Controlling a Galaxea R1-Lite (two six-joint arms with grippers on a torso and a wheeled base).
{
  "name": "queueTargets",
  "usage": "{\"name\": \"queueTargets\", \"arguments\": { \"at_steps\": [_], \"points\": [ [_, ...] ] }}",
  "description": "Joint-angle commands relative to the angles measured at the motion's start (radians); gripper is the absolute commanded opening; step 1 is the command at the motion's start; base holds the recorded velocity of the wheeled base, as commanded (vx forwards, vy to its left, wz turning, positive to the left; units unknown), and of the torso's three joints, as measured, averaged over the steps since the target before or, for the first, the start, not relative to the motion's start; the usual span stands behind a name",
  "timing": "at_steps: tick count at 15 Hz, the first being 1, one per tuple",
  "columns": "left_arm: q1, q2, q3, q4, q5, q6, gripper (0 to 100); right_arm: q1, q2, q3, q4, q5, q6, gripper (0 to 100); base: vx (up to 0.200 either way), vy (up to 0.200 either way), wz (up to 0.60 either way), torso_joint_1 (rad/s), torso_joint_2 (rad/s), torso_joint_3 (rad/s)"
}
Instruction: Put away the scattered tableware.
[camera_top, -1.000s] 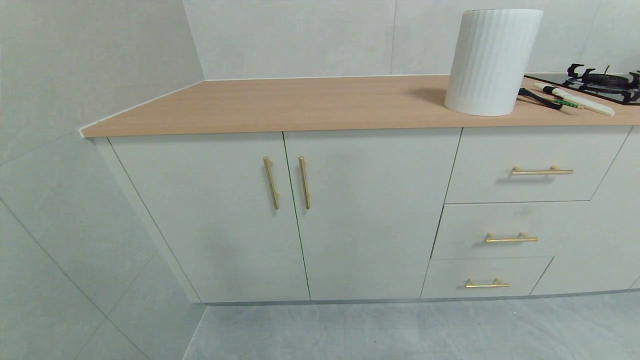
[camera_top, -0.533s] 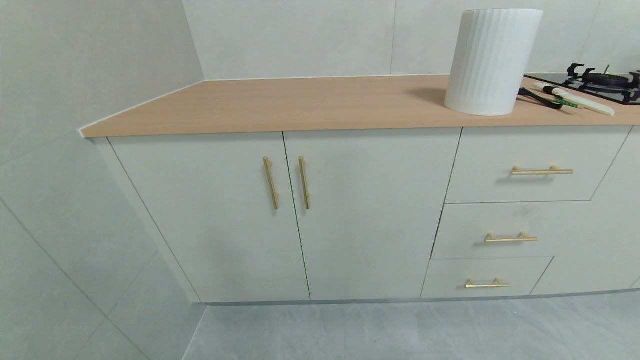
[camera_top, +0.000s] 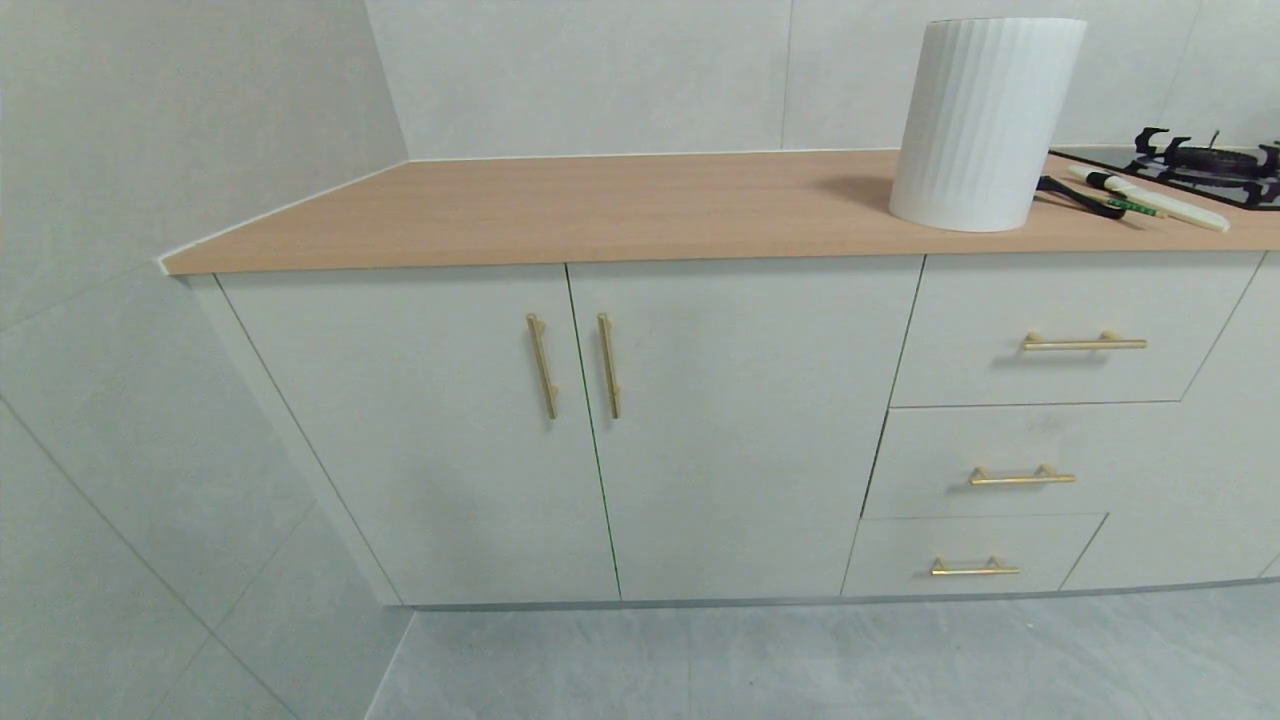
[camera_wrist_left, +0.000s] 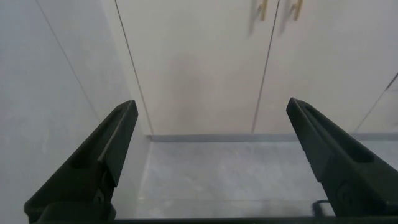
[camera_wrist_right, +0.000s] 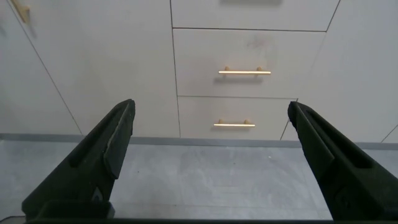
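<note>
Note that the left end effector (camera_wrist_left: 211, 107) is released, jaws spread wide and empty, hanging low before the cabinet doors (camera_wrist_left: 199, 62). The right end effector (camera_wrist_right: 211, 107) is likewise released, facing the drawers (camera_wrist_right: 249, 59). Both appear parked low because no grasp has begun. The tableware (camera_top: 1135, 198), several long utensils, lies on the tabletop (camera_top: 560, 210) just beside the white ribbed container (camera_top: 985, 125), the likely receptacle, near the cooktop (camera_top: 1210, 160). You cannot tell the utensils apart: the container hides one end, and the cooktop is cut off.
</note>
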Motion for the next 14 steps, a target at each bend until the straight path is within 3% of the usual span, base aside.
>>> {"name": "queueTargets", "arguments": {
  "at_steps": [1,6,14],
  "points": [
    [0.000,0.002,0.000,-0.001,0.001,-0.003,100,0.000,0.002,0.000,0.001,0.004,0.003,100,0.000,0.000,0.00,0.000,0.00,0.000],
    [0.000,0.002,0.000,-0.001,0.001,0.000,100,0.000,0.002,0.000,-0.001,0.002,0.021,100,0.000,0.000,0.00,0.000,0.00,0.000],
    [0.000,0.002,0.000,0.001,0.001,-0.003,100,0.000,0.002,0.000,0.001,0.002,0.023,100,0.000,-0.200,0.00,0.003,0.00,0.001]
  ]
}}
